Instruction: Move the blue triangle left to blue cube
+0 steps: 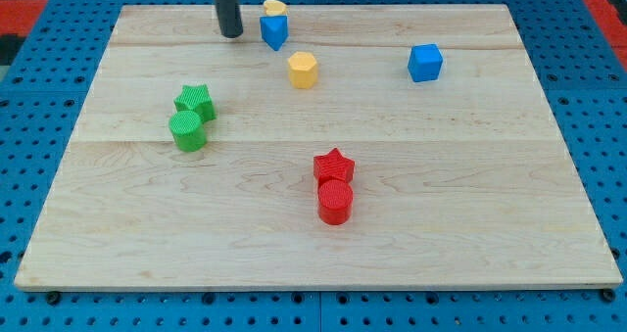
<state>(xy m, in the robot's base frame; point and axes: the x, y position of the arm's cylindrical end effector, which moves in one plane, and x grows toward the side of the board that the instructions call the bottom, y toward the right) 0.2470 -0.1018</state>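
Resting our tip (231,34) upper centre, just left of the blue triangular block (274,30).
We have no pincer; the blue cube block (425,63) sits well apart at upper right.

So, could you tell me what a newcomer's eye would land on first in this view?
Probably the dark rod, my tip resting near the wooden board's top edge, just left of the blue triangular block. Next, the blue cube alone at upper right.

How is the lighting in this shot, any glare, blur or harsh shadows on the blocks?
Camera view: lighting is even and soft, with no glare on the wooden board; the red star and blue cube look sharp, casting only faint shadows; my tip is in focus too, left of the blue triangle.
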